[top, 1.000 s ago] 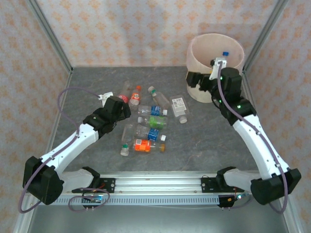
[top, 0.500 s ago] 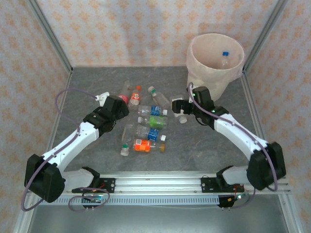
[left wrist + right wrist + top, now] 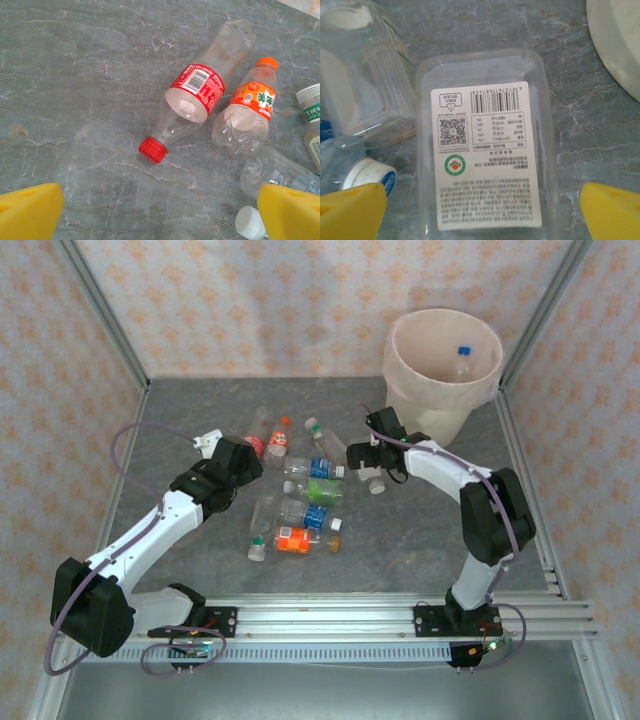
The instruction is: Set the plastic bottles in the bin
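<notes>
The bin (image 3: 405,390) is seen at the far right corner of the table (image 3: 170,405), and one bottle with a blue cap (image 3: 462,358) is lying inside it. The other plastic bottles (image 3: 305,495) are scattered on the table, near the middle. The left pincer (image 3: 160,212) is spread wide, with nothing pinched, and it is held over the table near a bottle with a red label and red cap (image 3: 192,95). A bottle with an orange label (image 3: 250,107) is laid just beside that one. The right pincer (image 3: 480,210) is spread wide too, and nothing is pinched by it. It is held over a flat clear bottle with a white label (image 3: 487,145), which is seen between its yellow fingers (image 3: 352,207).
</notes>
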{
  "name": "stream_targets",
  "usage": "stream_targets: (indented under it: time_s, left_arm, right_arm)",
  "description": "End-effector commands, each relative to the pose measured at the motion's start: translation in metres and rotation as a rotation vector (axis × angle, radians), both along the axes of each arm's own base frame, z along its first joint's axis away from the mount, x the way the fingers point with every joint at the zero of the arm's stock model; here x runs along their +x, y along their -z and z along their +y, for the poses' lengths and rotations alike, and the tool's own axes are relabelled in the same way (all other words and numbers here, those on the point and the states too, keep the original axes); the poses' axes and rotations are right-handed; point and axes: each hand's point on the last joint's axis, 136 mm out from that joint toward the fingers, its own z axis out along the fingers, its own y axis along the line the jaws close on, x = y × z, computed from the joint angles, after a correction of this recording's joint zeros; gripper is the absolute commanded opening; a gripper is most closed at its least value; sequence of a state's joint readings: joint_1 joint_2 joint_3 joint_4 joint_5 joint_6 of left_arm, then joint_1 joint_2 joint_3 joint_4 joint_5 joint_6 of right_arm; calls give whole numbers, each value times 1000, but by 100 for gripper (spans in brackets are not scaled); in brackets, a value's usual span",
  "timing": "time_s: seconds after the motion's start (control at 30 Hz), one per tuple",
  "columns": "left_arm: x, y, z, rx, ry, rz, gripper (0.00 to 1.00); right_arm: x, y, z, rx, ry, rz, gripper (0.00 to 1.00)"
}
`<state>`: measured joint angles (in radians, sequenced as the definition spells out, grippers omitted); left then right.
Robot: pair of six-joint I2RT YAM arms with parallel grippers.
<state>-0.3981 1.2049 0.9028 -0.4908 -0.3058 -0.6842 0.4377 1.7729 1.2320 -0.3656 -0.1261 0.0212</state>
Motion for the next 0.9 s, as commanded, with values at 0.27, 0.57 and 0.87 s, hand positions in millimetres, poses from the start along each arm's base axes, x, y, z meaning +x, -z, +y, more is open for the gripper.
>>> stream_targets:
  time_s: [0.27, 0.57, 0.87]
  left_arm:
    - [-3, -5, 14, 32, -54, -9, 100]
    - [0, 0, 10, 22, -46, 0, 100]
    - [0, 1, 8, 7, -41, -7, 100]
  right_arm:
    - [7, 39, 0, -92, -54, 151, 99]
    - [13, 48, -12, -162, -7, 142, 100]
    - [10, 38, -14, -150, -10, 88, 74]
